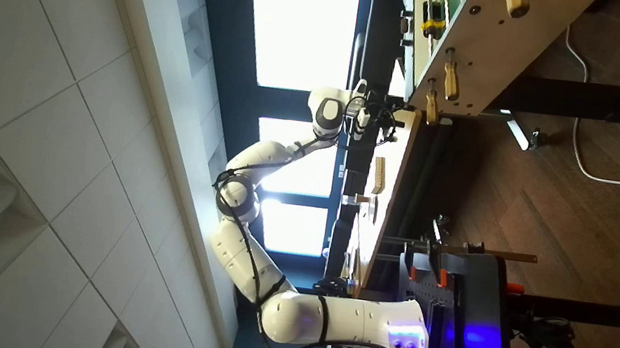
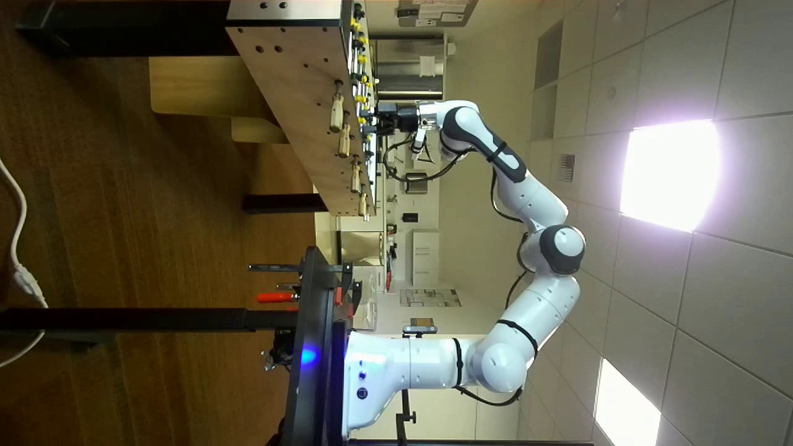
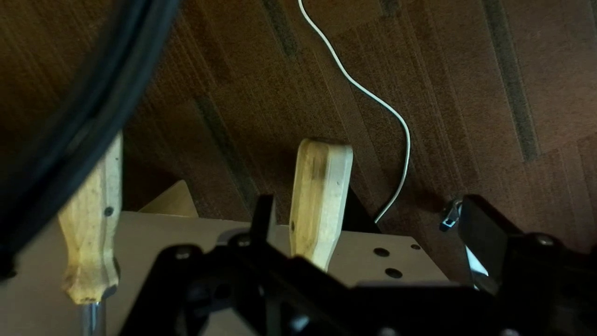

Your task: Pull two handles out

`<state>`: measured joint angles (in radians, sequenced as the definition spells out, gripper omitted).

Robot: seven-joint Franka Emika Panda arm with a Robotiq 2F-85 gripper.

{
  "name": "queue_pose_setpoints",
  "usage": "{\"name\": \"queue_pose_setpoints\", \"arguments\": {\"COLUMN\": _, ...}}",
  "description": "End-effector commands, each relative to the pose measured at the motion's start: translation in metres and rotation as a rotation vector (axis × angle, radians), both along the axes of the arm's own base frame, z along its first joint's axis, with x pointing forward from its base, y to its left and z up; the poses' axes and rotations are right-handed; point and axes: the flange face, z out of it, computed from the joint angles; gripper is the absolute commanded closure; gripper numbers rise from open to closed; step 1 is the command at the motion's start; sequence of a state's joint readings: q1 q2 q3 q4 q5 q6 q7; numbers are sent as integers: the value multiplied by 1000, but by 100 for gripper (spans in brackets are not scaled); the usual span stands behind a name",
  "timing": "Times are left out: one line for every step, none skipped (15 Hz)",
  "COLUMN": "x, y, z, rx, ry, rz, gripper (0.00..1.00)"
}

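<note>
Your cameras are covering the white jointed robot arm (image 1: 292, 317) from opposite sides and its wrist.
In both exterior views, turned sideways, you are seeing the arm from base to wrist and a pale wooden football-table panel (image 1: 502, 50) from well back. In an exterior view you are facing a dark teal wall (image 1: 224, 4); in an exterior view, a cream wall (image 2: 477, 248). Your wrist camera is looking down, close up, past the black two-fingered gripper (image 3: 374, 221) at yellowish wooden handles (image 3: 321, 196), which all views are sharing.

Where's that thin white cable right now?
In the wrist view, the cable lies on the brown floor, curving down from the top edge to the right of the central pale wooden handle.
</note>
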<state>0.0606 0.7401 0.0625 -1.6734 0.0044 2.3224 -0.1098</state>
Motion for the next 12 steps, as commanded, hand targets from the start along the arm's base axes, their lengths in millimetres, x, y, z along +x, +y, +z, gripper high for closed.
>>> {"name": "queue_pose_setpoints", "arguments": {"x": 13, "y": -1, "z": 12, "rx": -19, "ry": 5, "rz": -11, "gripper": 0}}
{"name": "queue_pose_setpoints", "arguments": {"x": 14, "y": -2, "z": 9, "rx": -19, "ry": 10, "rz": -11, "gripper": 0}}
{"name": "queue_pose_setpoints", "arguments": {"x": 15, "y": -2, "z": 6, "rx": -18, "ry": 14, "rz": -12, "gripper": 0}}
{"name": "queue_pose_setpoints", "arguments": {"x": 16, "y": -4, "z": 4, "rx": -19, "ry": 20, "rz": -12, "gripper": 0}}
{"name": "queue_pose_setpoints", "arguments": {"x": 16, "y": -5, "z": 2, "rx": -19, "ry": 26, "rz": -12, "gripper": 0}}
{"name": "queue_pose_setpoints", "arguments": {"x": 17, "y": -6, "z": 0, "rx": -19, "ry": 30, "rz": -12, "gripper": 0}}
{"name": "queue_pose_setpoints", "arguments": {"x": 18, "y": -6, "z": -1, "rx": -19, "ry": 33, "rz": -10, "gripper": 0}}
{"name": "queue_pose_setpoints", "arguments": {"x": 19, "y": -7, "z": -3, "rx": -20, "ry": 36, "rz": -9, "gripper": 0}}
{"name": "queue_pose_setpoints", "arguments": {"x": 19, "y": -7, "z": -4, "rx": -20, "ry": 38, "rz": -8, "gripper": 0}}
{"name": "queue_pose_setpoints", "arguments": {"x": 20, "y": -7, "z": -5, "rx": -19, "ry": 40, "rz": -8, "gripper": 0}}
{"name": "queue_pose_setpoints", "arguments": {"x": 21, "y": -7, "z": -6, "rx": -19, "ry": 42, "rz": -8, "gripper": 0}}
{"name": "queue_pose_setpoints", "arguments": {"x": 21, "y": -7, "z": -8, "rx": -18, "ry": 44, "rz": -6, "gripper": 0}}
